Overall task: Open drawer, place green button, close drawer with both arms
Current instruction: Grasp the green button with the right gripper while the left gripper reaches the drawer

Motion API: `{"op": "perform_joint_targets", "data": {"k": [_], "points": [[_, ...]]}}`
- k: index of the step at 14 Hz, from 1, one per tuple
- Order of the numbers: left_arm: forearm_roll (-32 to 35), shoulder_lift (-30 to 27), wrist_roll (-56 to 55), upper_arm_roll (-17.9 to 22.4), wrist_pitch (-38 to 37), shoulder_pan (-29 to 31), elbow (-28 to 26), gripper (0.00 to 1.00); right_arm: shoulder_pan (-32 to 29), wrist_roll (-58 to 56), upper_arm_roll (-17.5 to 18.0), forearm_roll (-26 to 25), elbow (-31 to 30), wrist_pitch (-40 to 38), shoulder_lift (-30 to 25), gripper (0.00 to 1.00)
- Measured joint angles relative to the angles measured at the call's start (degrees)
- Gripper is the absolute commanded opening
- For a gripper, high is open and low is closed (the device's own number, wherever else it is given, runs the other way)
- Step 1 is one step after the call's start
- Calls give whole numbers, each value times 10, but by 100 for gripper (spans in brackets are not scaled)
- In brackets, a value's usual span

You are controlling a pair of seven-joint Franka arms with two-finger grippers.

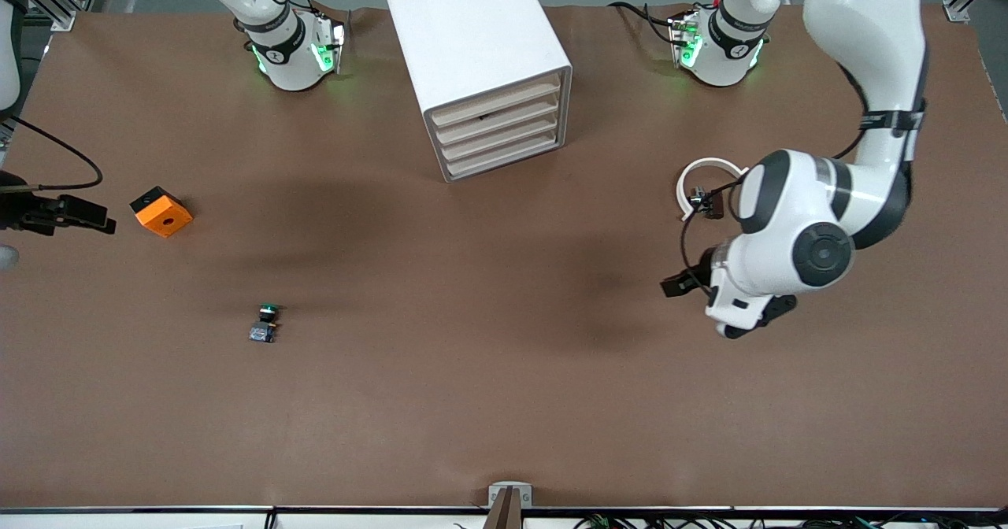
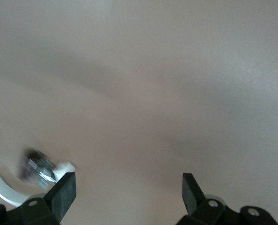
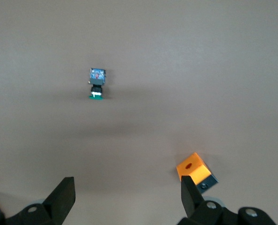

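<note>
The white cabinet (image 1: 472,41) stands at the middle of the table near the arms' bases, and its four beige-fronted drawers (image 1: 500,126) are all shut. The green-capped button (image 1: 266,323) lies on the table toward the right arm's end, nearer the front camera than the cabinet. It also shows in the right wrist view (image 3: 97,84). My right gripper (image 1: 98,218) (image 3: 128,194) is open and empty, beside the orange block. My left gripper (image 1: 679,283) (image 2: 129,192) is open and empty over bare table toward the left arm's end.
An orange block with a hole (image 1: 161,211) (image 3: 193,169) lies near the right gripper. A small dark part with a white curved strip (image 1: 703,190) (image 2: 36,168) lies close to the left gripper. The table is brown.
</note>
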Motion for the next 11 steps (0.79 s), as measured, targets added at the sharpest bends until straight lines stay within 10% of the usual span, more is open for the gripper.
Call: {"op": "perform_joint_targets", "data": {"k": [11], "points": [[-179, 103, -386, -24, -61, -52, 8, 100, 78, 111, 8, 20, -93, 278, 142, 100]]}}
